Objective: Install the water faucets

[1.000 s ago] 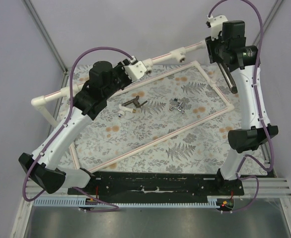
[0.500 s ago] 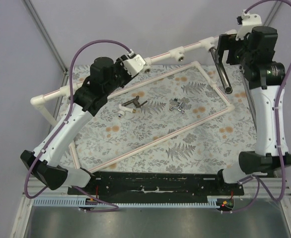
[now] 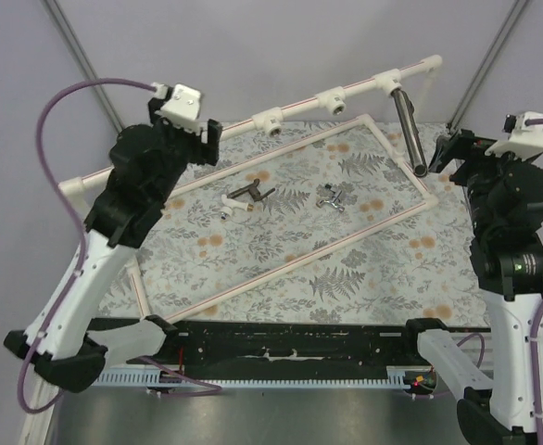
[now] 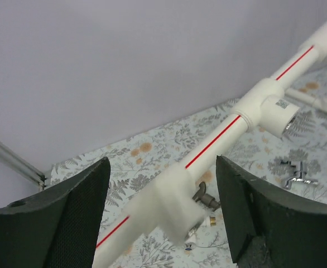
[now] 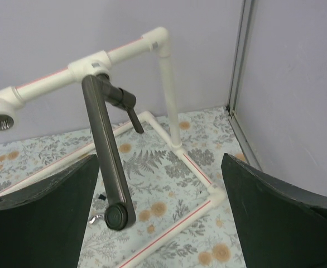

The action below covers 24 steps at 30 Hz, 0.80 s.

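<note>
Standing over the left part of the white pipe frame (image 3: 301, 104), the left pincer (image 4: 162, 184) has its jaws wide and holds nothing. In the left wrist view the upper rail and one socket fitting show between the fingers (image 4: 68, 218), with a gap on each side.

The shorter dark faucet (image 3: 246, 197) lies on the patterned desk (image 3: 364, 269) inside the frame's base rectangle, left of centre. The silver cross-handled faucet (image 3: 333, 197) lies to its right, apart from it, on the same surface. Neither touches the frame.

The long-spouted dark faucet (image 3: 408, 130) is seated in the rightmost socket of the upper rail. Its tube spout hangs down and toward the near side, with its lever (image 5: 131, 114) pointing off to the side.

The right pincer (image 5: 160, 167) is raised beside the frame's right edge, near the spout tip but clear of it. Its jaws stand fully wide and empty.
</note>
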Motion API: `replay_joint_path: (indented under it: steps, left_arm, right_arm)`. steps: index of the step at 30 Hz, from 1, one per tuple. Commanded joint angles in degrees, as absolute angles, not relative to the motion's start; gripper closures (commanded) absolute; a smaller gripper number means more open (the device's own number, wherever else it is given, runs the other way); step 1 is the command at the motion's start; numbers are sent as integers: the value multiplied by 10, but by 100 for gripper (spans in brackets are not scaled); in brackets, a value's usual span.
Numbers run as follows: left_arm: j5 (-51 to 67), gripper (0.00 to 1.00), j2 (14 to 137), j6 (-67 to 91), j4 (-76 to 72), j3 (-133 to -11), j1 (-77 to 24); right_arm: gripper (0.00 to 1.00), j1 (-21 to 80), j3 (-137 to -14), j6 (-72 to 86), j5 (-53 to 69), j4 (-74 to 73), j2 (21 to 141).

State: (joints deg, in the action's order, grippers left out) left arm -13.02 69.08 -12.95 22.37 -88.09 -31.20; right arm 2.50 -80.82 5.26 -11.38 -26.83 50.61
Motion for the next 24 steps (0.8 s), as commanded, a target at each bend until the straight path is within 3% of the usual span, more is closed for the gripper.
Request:
replay_joint_path:
  steps: [1, 14, 24]
  left_arm:
    - [-174, 20, 563, -35, 176, -840, -308]
    - [-348, 20, 293, 10, 394, -719, -308]
    - [-406, 20, 178, 40, 446, -667, -308]
  right_arm:
    - [2, 25, -747, 91, -144, -273, 439]
    - [2, 59, -614, 61, -137, -304, 233]
    - [2, 65, -576, 64, -155, -316, 186]
